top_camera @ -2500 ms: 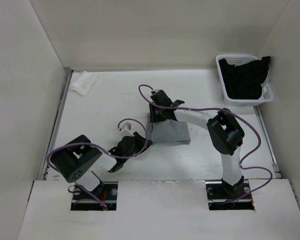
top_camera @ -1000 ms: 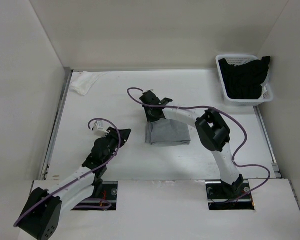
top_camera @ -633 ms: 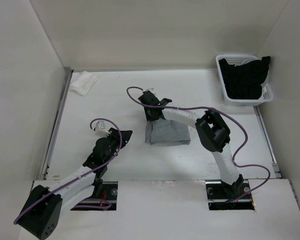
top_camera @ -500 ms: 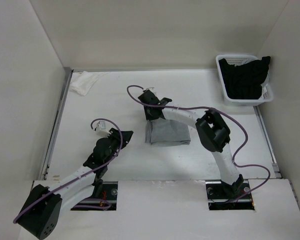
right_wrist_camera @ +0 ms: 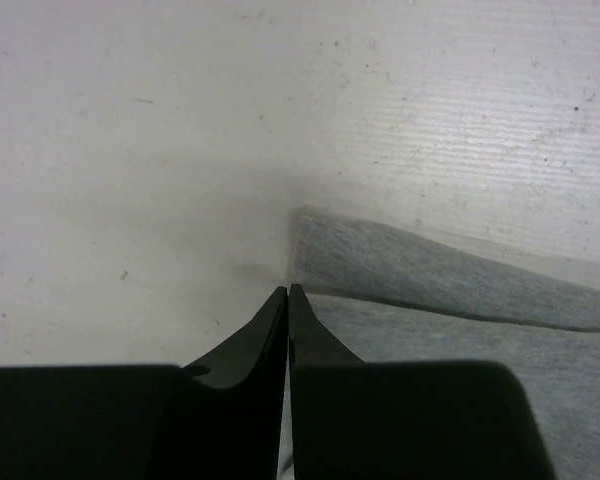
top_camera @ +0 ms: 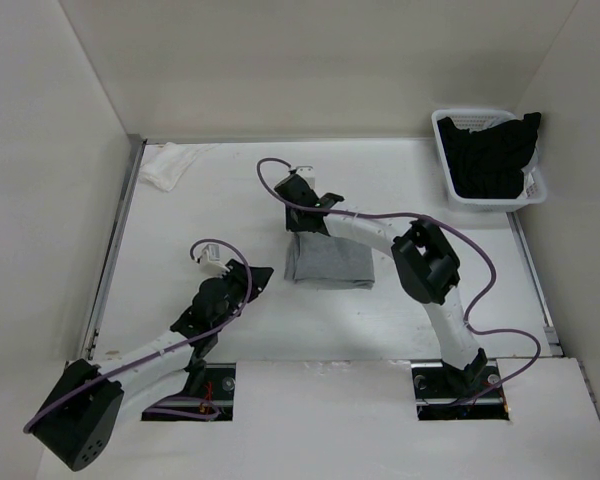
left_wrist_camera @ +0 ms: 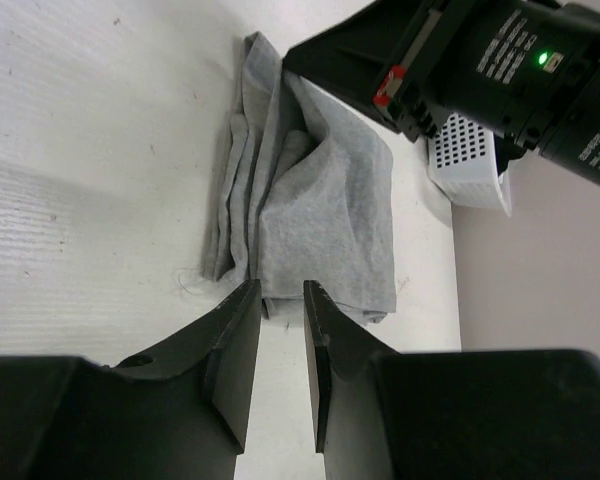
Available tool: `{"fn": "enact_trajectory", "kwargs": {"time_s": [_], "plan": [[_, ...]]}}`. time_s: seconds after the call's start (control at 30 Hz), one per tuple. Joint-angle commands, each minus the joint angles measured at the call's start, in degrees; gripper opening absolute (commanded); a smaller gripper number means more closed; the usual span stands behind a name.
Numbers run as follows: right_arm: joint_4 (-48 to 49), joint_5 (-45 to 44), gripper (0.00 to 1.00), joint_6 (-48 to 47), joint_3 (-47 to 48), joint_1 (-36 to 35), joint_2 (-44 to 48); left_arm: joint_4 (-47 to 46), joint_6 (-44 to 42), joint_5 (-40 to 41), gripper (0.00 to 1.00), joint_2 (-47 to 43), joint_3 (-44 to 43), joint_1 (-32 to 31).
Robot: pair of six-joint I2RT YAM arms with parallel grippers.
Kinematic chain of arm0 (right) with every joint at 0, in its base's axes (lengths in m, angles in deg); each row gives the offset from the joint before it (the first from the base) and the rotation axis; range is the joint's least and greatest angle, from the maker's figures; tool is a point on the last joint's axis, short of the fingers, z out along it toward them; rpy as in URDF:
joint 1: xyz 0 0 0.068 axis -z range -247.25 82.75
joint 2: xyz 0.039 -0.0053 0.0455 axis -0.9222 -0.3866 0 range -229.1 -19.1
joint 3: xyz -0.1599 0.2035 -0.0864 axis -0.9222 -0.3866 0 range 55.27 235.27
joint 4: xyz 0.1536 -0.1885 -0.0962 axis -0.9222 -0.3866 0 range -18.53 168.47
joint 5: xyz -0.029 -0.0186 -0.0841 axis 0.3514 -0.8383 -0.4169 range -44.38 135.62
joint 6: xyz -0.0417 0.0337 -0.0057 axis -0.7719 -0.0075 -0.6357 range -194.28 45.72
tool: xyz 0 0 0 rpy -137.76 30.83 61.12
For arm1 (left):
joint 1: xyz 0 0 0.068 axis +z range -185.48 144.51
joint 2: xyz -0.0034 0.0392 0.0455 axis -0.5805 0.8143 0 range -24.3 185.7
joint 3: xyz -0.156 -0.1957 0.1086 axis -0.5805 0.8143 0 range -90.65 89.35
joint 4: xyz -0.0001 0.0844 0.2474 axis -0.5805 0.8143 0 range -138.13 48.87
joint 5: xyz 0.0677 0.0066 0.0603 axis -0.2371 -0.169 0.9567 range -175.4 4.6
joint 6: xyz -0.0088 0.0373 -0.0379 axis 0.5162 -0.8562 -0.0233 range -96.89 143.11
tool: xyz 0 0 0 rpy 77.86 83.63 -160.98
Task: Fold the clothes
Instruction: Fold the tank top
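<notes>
Right fingers [right_wrist_camera: 267, 335]: pressed together at tank top [top_camera: 330, 265] far corner; pinch unclear.
Left fingers [left_wrist_camera: 235, 350]: slightly apart, empty.
Change: tank top nudged left; I judge folding nearly finished.

Folded grey tank top [left_wrist_camera: 320, 210] beyond tool [left_wrist_camera: 278, 292]

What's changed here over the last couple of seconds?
The left gripper, open, drew back leftward from the grey tank top. The right gripper closed on its far-left corner, tugging it slightly left. The basket, black garment and white cloth stayed put.
</notes>
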Motion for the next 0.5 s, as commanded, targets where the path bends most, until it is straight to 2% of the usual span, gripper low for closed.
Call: {"fn": "enact_trajectory", "kwargs": {"time_s": [0.0, 0.3, 0.47], "plan": [[4.91, -1.68, 0.04, 4.56, 2.78, -0.25, -1.53, -3.57, 0.88, 1.83, 0.22, 0.32, 0.06, -1.39], [9.13, -5.1, 0.04, 14.76, 2.52, 1.07, -2.23, -5.23, 0.36, 5.88, 0.22, 4.44, -1.61, -6.4], [9.22, -6.77, 0.1, 18.28, 2.26, 1.94, -3.2, -7.78, 0.27, 6.85, 0.22, 8.22, -2.22, -8.07]]}}
